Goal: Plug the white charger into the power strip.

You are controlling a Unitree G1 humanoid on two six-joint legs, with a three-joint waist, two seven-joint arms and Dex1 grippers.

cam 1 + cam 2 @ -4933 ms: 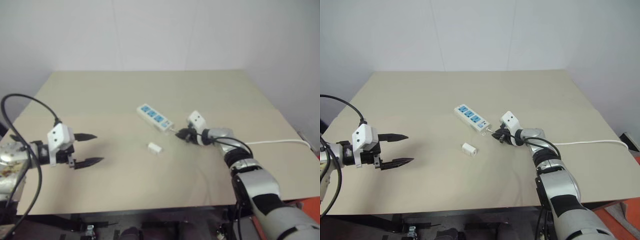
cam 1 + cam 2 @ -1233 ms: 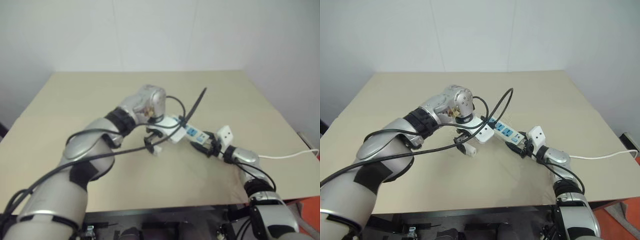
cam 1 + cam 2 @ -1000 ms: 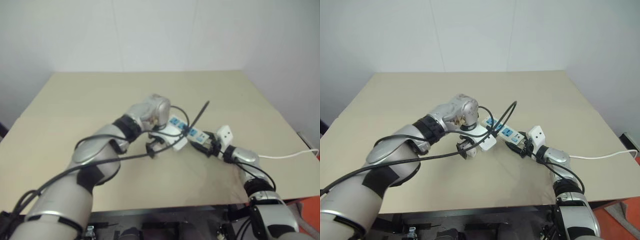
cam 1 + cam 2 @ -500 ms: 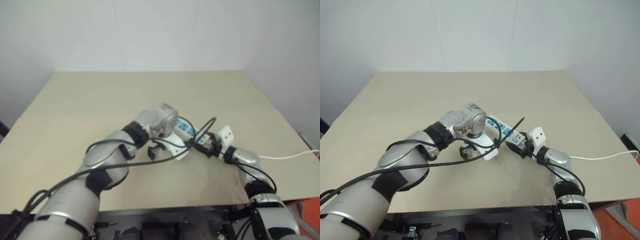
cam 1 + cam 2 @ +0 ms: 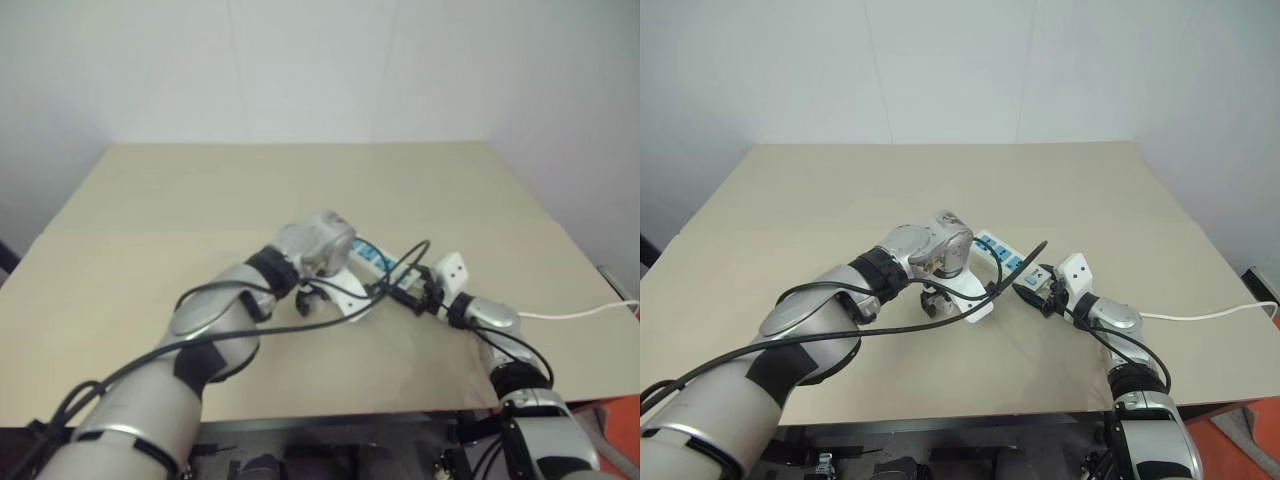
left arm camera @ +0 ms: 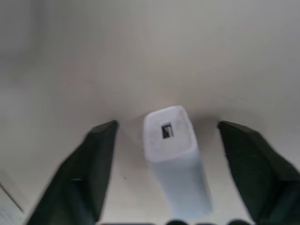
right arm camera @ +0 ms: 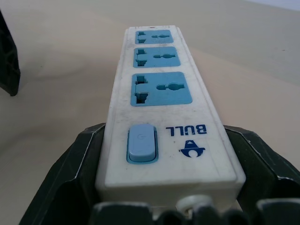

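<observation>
- The white charger (image 6: pixel 172 157) is lying on the beige worktop (image 5: pixel 820 200), its end with a small dark port facing the left wrist camera.
- The left gripper (image 6: pixel 171 164) is being pointed down over the charger, fingers (image 6: pixel 91 173) apart and straddling it; a gap is showing on each side, so no contact is being made.
- In the head views the charger is being hidden under the left wrist, to the left of the power strip (image 7: pixel 161 108).
- The power strip is lying flat on the worktop, three blue socket faces up, with a blue-grey switch (image 7: pixel 142 142) and "BULL" marking at the end nearest the right wrist camera.
- The right gripper (image 7: pixel 161 187) is being held level at the switch end of the strip; its fingers (image 7: pixel 70 173) are sitting on both sides of the strip's body, clamped on it as far as the right wrist view shows.
- The strip's thin white cable (image 5: pixel 1200 315) is trailing off towards the worktop's right edge.
- A black cable (image 5: pixel 1015 265) from the left arm is arching over the strip.
</observation>
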